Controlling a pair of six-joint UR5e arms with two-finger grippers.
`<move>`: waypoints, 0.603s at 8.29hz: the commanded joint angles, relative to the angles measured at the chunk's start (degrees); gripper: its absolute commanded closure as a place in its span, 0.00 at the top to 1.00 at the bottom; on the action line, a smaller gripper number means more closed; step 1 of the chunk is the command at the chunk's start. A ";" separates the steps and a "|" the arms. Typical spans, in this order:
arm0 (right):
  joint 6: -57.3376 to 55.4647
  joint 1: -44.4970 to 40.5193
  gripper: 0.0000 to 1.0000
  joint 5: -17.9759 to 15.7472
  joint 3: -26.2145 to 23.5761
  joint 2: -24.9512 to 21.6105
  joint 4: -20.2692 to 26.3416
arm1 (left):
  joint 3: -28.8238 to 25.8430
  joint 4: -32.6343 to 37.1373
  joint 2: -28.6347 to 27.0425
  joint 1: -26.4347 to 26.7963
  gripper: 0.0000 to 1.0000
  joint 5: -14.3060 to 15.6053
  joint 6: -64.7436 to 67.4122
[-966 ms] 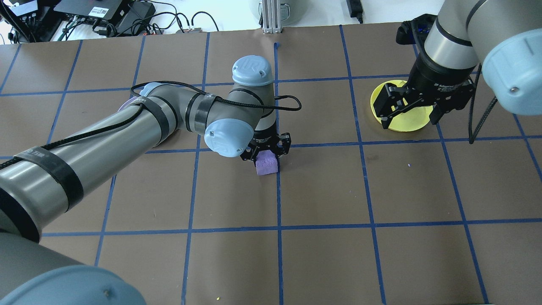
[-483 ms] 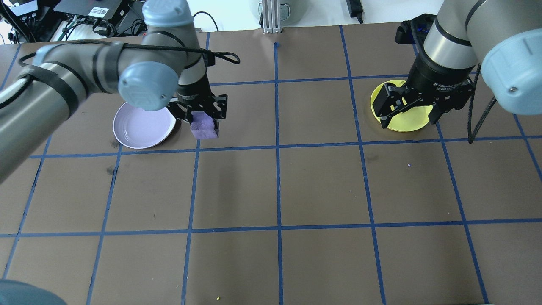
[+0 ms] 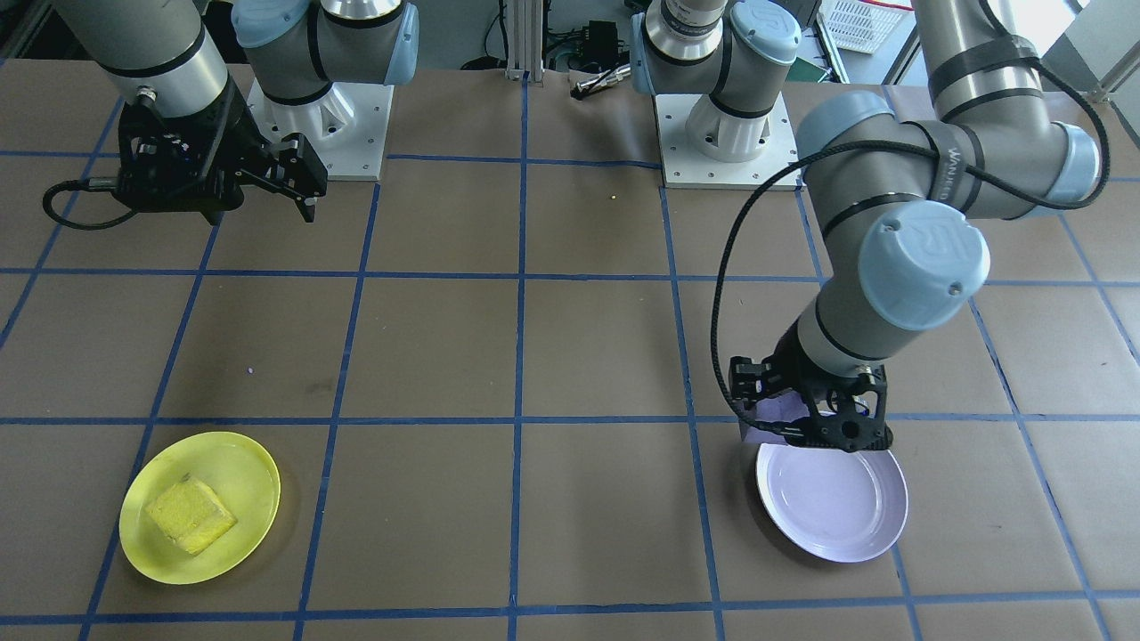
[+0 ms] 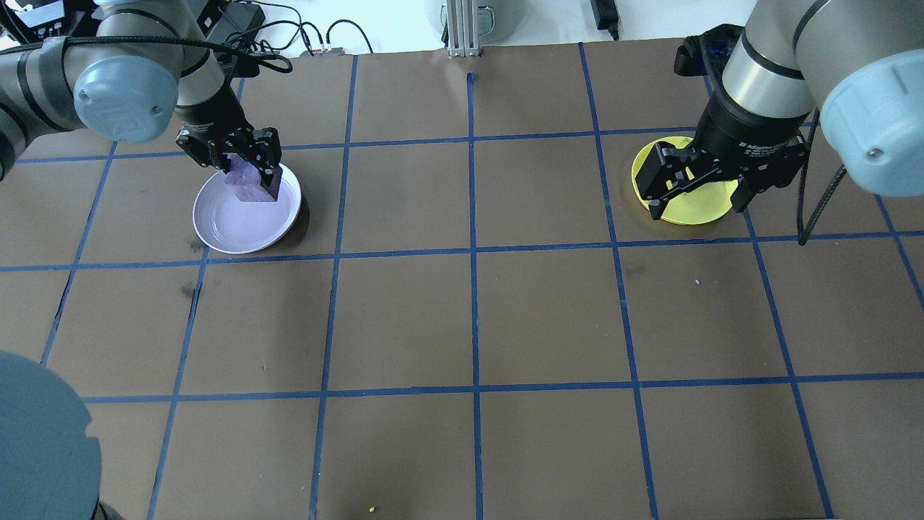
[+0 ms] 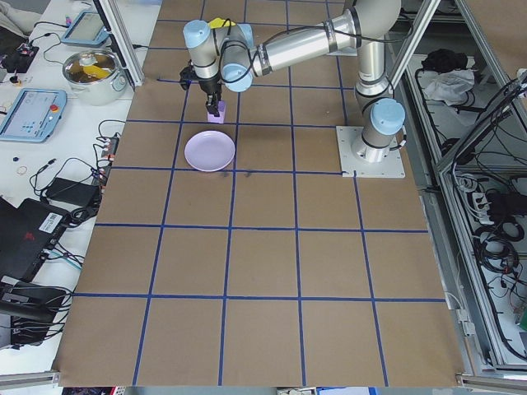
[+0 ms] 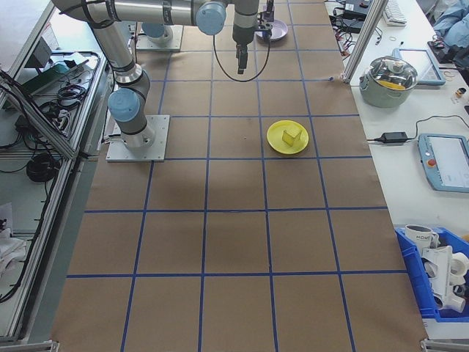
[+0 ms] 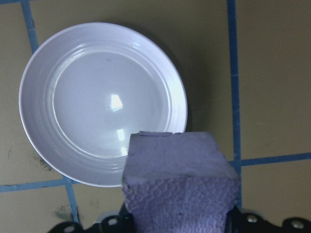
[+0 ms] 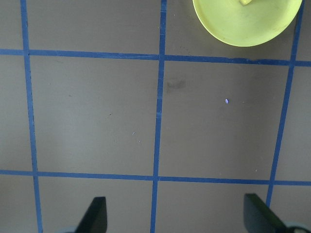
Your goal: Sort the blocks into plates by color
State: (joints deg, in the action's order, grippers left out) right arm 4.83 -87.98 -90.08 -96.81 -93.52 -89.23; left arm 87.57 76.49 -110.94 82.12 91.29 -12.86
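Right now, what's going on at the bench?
The left gripper holds the light purple foam cube above the rim of the pale lavender round plastic plate, not yet released. The bright yellow foam cube already lies in the bright yellow round plastic plate. The right gripper hangs open and empty, raised off the table by the yellow plate.
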 commanded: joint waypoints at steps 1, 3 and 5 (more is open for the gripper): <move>0.00 0.00 1.00 0.08 -0.04 0.00 0.02 | -0.90 -1.25 -5.23 -5.47 0.00 -0.06 -8.13; 0.00 0.00 1.00 -0.09 0.04 -0.09 -0.15 | -1.17 -3.46 -8.66 -5.84 0.00 0.03 -8.67; 0.00 0.00 1.00 0.08 -0.04 -0.09 -0.33 | -2.04 -3.37 -9.12 -6.01 1.00 -0.58 -8.06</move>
State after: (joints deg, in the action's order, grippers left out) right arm 4.83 -87.98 -90.05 -96.83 -93.60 -89.39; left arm 86.26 73.30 -119.14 76.34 91.26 -21.16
